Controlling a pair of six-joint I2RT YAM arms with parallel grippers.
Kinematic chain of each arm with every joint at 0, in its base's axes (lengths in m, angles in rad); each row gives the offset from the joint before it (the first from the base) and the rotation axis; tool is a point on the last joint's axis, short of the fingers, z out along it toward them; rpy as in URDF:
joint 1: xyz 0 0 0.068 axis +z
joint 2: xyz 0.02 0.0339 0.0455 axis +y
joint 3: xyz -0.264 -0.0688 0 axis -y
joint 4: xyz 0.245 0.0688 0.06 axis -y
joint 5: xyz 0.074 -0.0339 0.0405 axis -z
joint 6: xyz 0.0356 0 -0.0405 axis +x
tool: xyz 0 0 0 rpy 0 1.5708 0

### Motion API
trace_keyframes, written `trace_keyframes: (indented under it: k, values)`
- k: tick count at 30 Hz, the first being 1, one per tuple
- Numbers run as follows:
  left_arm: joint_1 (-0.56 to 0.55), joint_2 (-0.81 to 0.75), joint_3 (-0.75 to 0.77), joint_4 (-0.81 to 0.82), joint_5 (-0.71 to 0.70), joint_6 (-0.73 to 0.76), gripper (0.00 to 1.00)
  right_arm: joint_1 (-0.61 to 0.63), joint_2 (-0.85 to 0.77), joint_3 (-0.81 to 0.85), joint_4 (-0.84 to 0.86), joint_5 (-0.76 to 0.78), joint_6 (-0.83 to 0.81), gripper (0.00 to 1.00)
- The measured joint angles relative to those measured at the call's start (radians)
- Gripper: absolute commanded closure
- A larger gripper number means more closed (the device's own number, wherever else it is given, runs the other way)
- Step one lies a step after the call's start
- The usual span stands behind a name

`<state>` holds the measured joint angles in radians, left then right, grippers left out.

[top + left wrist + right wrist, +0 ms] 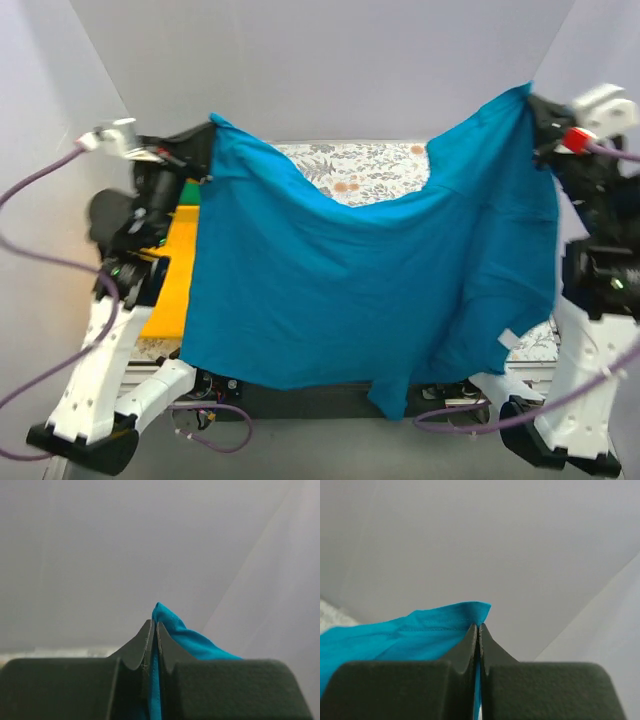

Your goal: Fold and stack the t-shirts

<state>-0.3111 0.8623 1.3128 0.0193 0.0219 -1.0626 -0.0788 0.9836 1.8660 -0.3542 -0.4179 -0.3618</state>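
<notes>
Nearest us: teal-blue t-shirt [370,280], hung spread between both arms. Its top edge sags in the middle, its lower edge is uneven, and one flap hangs lowest, right of its middle.
Left gripper [154,626]: fingers pressed together, pinching the shirt's upper left corner.
Right gripper [479,626]: fingers pressed together on the stitched hem at the shirt's upper right corner.
Floral table cover [365,165]: we see it beyond the sagging top edge, reaching the back wall.
Yellow tray [168,285]: just left of the shirt's left edge, partly behind it.
Bright green t-shirt [189,191]: only a sliver, beside the same edge, higher along it.
White tag [508,338]: on the shirt's lower right.
</notes>
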Motion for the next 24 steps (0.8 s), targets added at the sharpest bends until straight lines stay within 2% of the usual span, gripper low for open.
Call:
trace_keyframes:
  k: [7, 10, 13, 18, 21, 24]
  values:
    - [0.0, 0.28, -0.353, 0.057, -0.032, -0.002, 1.0, 0.0, 0.027, -0.615, 0.086, -0.037, 0.008, 0.99]
    - [0.002, 0.423, -0.392, 0.058, -0.038, -0.005, 1.0, 0.0, 0.043, -0.816, 0.176, -0.028, 0.018, 0.99]
    - [0.004, 0.584, -0.352, 0.071, -0.045, -0.008, 1.0, 0.002, 0.089, -0.967, 0.313, -0.003, 0.019, 0.99]
    - [0.022, 0.835, -0.193, 0.071, -0.062, -0.011, 1.0, 0.001, 0.261, -1.011, 0.488, 0.037, 0.004, 0.99]
    - [0.042, 0.9, -0.151, 0.066, -0.067, -0.013, 1.0, -0.007, 0.356, -0.981, 0.529, 0.046, -0.011, 0.99]
    - [0.055, 0.911, -0.135, 0.06, -0.066, -0.016, 1.0, -0.02, 0.425, -0.917, 0.5, 0.005, -0.041, 0.99]
